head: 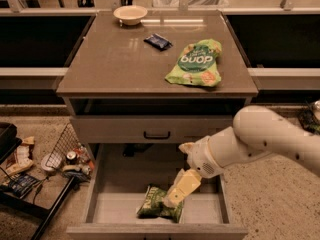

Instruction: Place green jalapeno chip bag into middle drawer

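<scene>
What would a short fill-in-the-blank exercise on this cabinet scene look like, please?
1. The middle drawer stands ___, with the green jalapeno chip bag lying on its floor.
2. The claw is low in that drawer, right at the chip ___.
3. On the cabinet top, a pale ___ sits at the back left.
4. The bag with white lettering on that top is bright ___.

Missing words: open; bag; bowl; green.
</scene>
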Available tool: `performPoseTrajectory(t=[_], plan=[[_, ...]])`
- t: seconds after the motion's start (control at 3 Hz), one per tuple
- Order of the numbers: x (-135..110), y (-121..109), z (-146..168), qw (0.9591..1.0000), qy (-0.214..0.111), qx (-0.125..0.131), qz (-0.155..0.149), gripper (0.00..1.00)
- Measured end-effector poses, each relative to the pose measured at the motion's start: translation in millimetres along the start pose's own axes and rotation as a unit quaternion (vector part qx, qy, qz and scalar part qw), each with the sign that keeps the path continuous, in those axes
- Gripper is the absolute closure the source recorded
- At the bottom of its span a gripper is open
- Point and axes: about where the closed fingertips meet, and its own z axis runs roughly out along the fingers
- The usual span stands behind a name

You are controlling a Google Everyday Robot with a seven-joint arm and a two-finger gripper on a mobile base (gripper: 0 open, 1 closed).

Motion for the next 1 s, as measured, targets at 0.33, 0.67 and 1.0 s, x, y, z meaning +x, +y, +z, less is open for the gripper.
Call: performPoseTrajectory(t=[0.33, 0.67, 1.0], plan=[[-28.3, 33.4, -81.6, 0.9986, -0.022, 0.007, -0.048, 0.00], [-40.9, 71.9, -181.1, 0.9917, -0.083, 0.053, -0.083, 0.00], [-40.3, 99.7, -236.8, 0.9798, -0.140, 0.116, -0.085, 0.00]])
